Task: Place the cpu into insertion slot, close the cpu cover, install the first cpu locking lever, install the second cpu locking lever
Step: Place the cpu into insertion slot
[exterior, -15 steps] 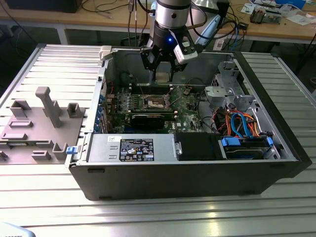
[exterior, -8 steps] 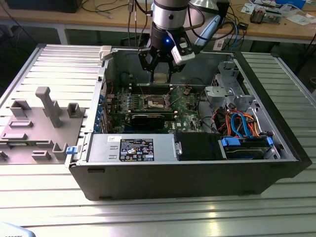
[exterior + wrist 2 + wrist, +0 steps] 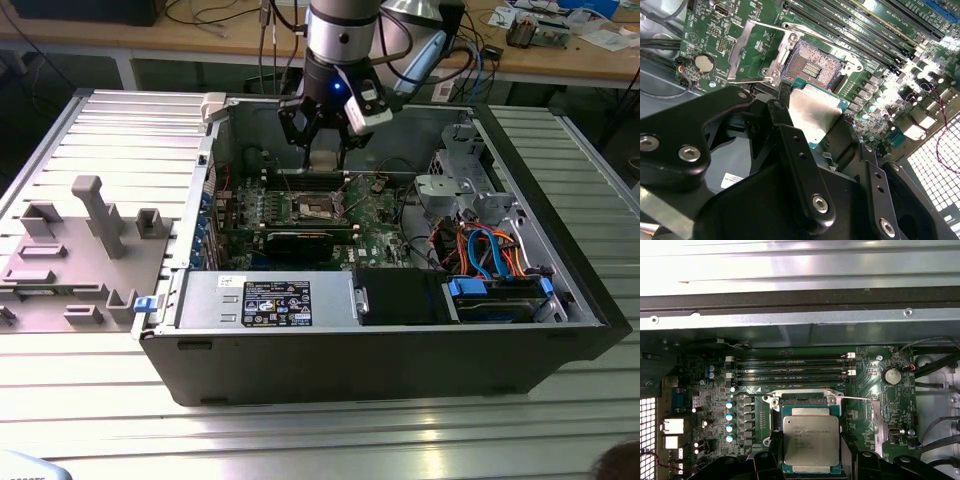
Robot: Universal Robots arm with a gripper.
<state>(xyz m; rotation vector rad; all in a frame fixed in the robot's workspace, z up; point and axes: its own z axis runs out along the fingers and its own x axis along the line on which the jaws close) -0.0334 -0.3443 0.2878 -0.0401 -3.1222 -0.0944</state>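
An open computer case [image 3: 400,350] lies on a metal table [image 3: 300,440]. Inside the case sit a green motherboard [image 3: 385,212], a silver power supply [image 3: 205,298] (it carries a black label) and blue and orange cables [image 3: 480,247]. Beside the case, at the exterior view's left, stands a grey plastic fixture [image 3: 90,240].

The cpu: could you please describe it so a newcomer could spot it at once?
Inside the open computer case, above the green motherboard, the black claw grips the cpu. It is the small flat square with a dull silvery metal top, unlike the dark empty socket on the board.
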